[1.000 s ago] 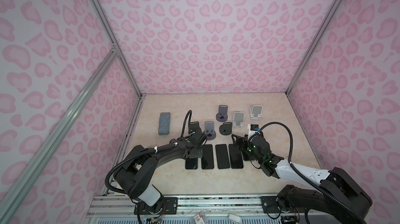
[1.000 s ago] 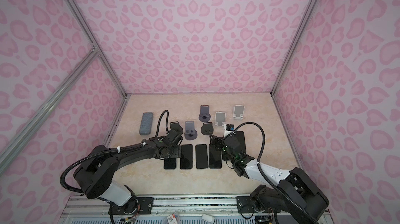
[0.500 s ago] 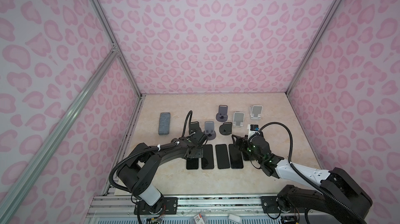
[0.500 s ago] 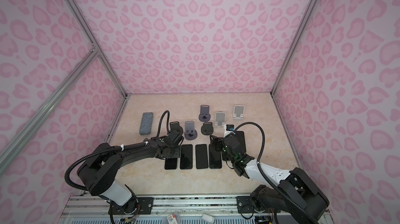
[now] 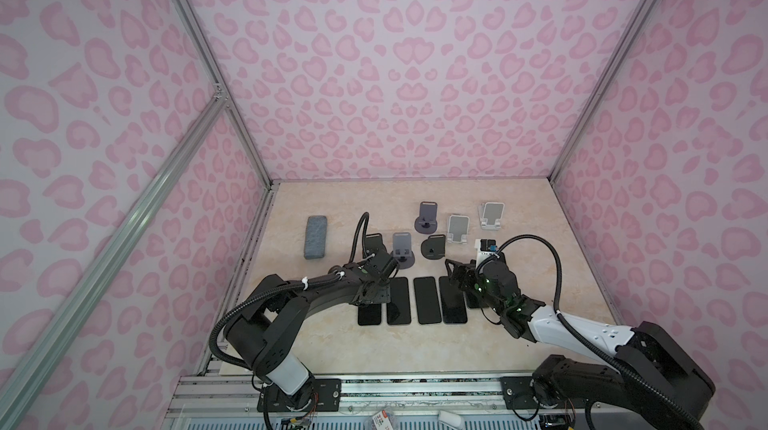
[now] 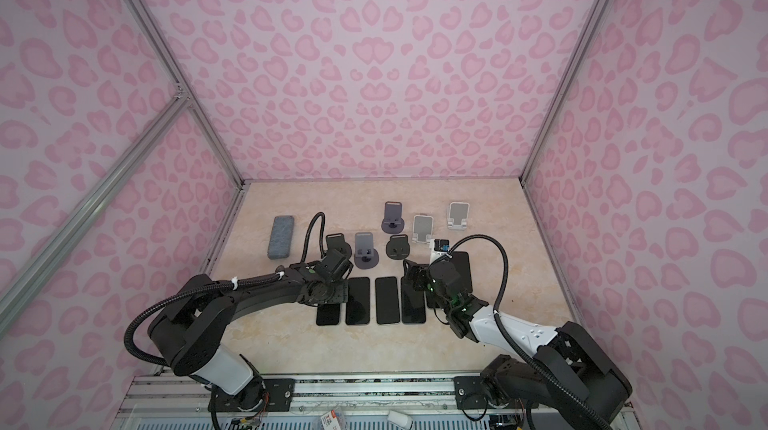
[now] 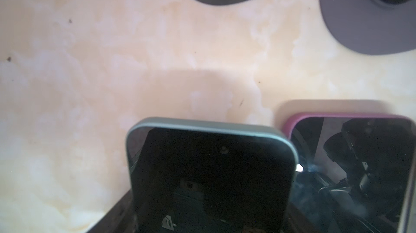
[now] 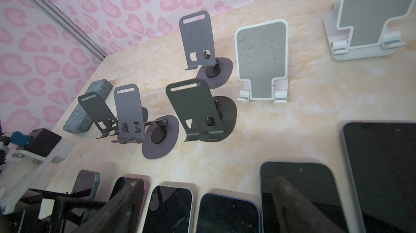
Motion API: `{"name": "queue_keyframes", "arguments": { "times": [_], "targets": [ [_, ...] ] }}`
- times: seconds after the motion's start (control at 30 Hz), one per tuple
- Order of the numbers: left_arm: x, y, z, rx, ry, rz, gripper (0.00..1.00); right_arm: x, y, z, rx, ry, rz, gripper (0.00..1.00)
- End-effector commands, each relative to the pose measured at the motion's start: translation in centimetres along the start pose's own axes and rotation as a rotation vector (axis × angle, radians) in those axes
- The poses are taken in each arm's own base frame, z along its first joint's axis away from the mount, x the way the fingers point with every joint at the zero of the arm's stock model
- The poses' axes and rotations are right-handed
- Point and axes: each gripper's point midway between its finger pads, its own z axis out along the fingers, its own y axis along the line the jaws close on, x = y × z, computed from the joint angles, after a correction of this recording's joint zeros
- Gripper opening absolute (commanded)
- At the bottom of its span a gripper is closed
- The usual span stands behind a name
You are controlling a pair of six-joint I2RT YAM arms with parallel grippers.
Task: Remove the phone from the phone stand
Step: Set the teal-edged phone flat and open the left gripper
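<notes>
Left end effector [image 5: 371, 298] was tough to read from above, since its fingers sat hidden under the wrist in both top views. The wrist cam only caught a dark sliver of each finger at the frame edge, one on each side of the phone. It was open around the grey-cased phone [image 7: 211, 175], whose near end was cut off by the frame. That phone was at the left end of the row of phones [image 5: 427, 300] on the bench [image 5: 340, 336], right beside the pink-cased phone [image 7: 351, 164]. It sat just in front of the dark phone stand [image 5: 374, 243], off it.

Right end effector [image 5: 457, 278] hung spread wide over the row's other end, gripping nothing, well apart from that phone. One phone there was half covered by the right arm. The other stands [image 5: 458, 228] stood further back.
</notes>
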Motion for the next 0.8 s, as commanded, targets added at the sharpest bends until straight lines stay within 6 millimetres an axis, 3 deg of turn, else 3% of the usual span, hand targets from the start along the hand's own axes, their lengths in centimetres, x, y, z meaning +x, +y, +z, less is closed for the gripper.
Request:
{"name": "queue_keyframes", "arguments": {
  "times": [0.0,0.77],
  "targets": [
    [0.1,0.38,0.16,-0.029,0.008,0.005,0.78,-0.34,0.13,0.0,-0.002,-0.013,-0.004,0.92],
    [0.78,0.99,0.06,-0.04,0.018,0.006,0.81,-0.33,0.2,0.01,-0.006,-0.012,-0.004,0.92]
  ]
}}
